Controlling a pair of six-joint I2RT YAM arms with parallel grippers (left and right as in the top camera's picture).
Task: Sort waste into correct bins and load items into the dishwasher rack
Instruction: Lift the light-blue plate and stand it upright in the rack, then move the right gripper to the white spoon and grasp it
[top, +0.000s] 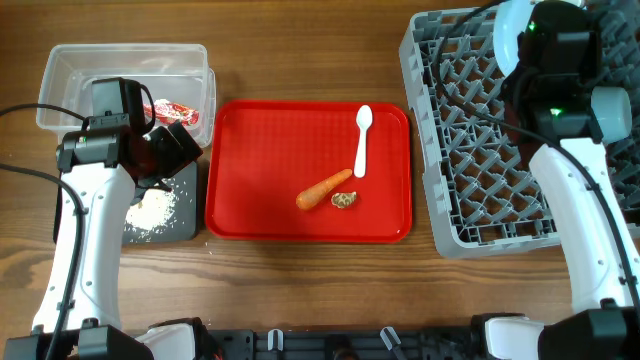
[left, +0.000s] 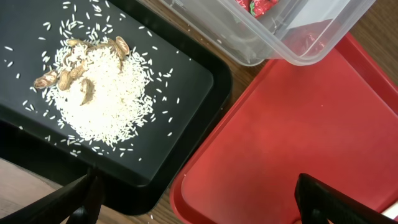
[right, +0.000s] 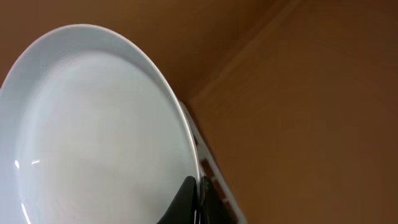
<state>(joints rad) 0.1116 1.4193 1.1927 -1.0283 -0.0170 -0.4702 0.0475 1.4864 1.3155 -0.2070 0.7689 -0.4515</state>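
Starting at the left: clear tub (top: 70, 80), red wrapper (top: 170, 110) inside, so dry rubbish belongs there. Black tray (top: 185, 185) just below it, carrying rice (left: 106, 93) and brown shells (left: 79, 70), evidently the food-scrap bin. Left gripper (left: 199, 199), fingers spread wide and empty, hovers over that tray's edge. Red tray (top: 270, 150), centre: spoon (top: 362, 140), carrot (top: 323, 189) and, just beside it, a brown lump (top: 344, 200), all unsorted. Rack (top: 480, 150), right: right gripper (right: 196, 199) apparently pinches the plate (right: 93, 137) by its rim, on edge over the far corner, probably for slotting between pegs.
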